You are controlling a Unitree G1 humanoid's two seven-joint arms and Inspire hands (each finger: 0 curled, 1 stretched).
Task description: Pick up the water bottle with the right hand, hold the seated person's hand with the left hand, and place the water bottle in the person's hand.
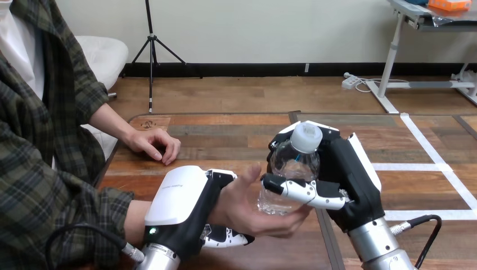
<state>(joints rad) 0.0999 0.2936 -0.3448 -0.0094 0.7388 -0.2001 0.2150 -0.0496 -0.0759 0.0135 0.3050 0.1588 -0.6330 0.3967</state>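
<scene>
Wooden planks make up the tabletop (236,135), which is mostly bare, so the handover is made above its near part. The right robot hand (346,174) is seen at the near right, closed round the water bottle (292,169): the thumb is laid across the front and the fingers are wrapped behind, so that the bottle is kept upright. The left robot hand (183,205) is placed over the person's wrist at the near left, with its fingers (225,237) curled beneath; by this the palm is probably kept steady and turned sideways. The person's near hand (247,208) is opened round the bottle's lower side, and the base appears to touch the palm. It is judged that the bottle is not yet released. The person's far hand (153,143) is rested on the tabletop at the far left, well apart. The white cap (306,136) is seen on top.
</scene>
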